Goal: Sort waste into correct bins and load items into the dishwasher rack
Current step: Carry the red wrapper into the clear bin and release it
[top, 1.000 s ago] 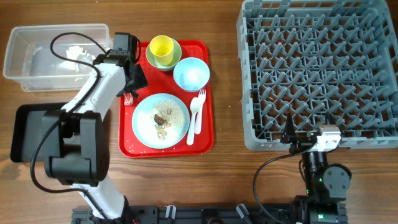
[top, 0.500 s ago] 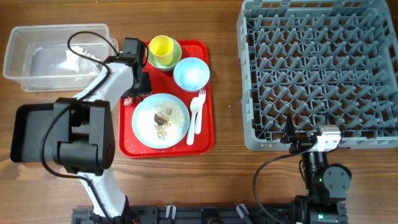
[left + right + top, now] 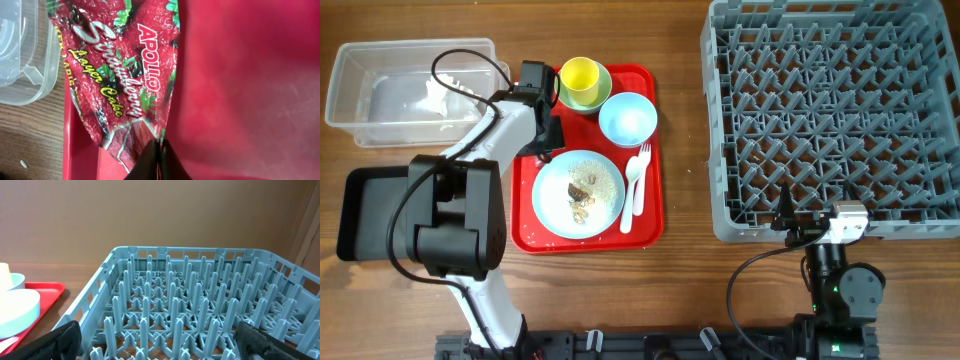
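Left gripper [image 3: 160, 161]: pinched together, apparently on red wrapper [image 3: 125, 75], left edge of red tray [image 3: 240, 75]. Right gripper [image 3: 162, 339]: fingers spread, well right of tray.

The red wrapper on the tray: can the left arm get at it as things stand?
Probably yes. The left gripper sits right over the red wrapper at the left edge of the red tray. Its fingertips look closed on the wrapper's end, and nothing lies on top of it.

Grey rack [image 3: 200, 315] ahead; gripper [image 3: 157, 339] fingers spread wide; red tray [image 3: 46, 291], pale bowl [image 3: 17, 311] at left
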Motion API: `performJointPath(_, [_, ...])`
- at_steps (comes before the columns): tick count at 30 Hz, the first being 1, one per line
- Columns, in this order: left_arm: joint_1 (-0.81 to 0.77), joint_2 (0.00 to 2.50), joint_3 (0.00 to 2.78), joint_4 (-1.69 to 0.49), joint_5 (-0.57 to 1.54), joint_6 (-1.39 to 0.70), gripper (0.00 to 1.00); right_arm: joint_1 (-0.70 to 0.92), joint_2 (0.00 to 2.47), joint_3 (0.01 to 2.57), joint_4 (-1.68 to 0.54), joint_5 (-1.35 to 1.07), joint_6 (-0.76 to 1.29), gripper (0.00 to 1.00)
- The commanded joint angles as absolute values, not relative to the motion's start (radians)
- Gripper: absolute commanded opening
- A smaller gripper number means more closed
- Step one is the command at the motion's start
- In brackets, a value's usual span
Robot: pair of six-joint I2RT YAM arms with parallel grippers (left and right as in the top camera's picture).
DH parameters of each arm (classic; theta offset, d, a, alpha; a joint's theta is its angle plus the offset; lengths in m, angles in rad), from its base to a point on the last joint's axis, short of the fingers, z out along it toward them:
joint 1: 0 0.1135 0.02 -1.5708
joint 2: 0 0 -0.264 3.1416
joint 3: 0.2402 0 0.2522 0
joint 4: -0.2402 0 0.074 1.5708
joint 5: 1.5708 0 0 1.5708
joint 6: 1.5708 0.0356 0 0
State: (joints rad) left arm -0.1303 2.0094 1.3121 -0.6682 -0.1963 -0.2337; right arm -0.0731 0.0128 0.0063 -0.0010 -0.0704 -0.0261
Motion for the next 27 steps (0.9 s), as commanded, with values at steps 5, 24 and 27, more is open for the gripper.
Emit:
performJointPath(5, [-0.134,1.897,1.349,-0.648,-0.184,-0.4,0.04,-0.076,0.007,0.006,0.001,-0.062,-0.023,1.0])
performJointPath(24, [0.242,1.788,1.35,-0.233,-0.256,-0.828,0.23,-0.076,0.007,0.006,0.001,-0.062,-0.023,1.0])
performJointPath(27, [0.265,1.787,1.35,-0.236,-0.255,-0.827,0.7,-0.076,0.007,0.006,0.001,-0.062,-0.023,1.0])
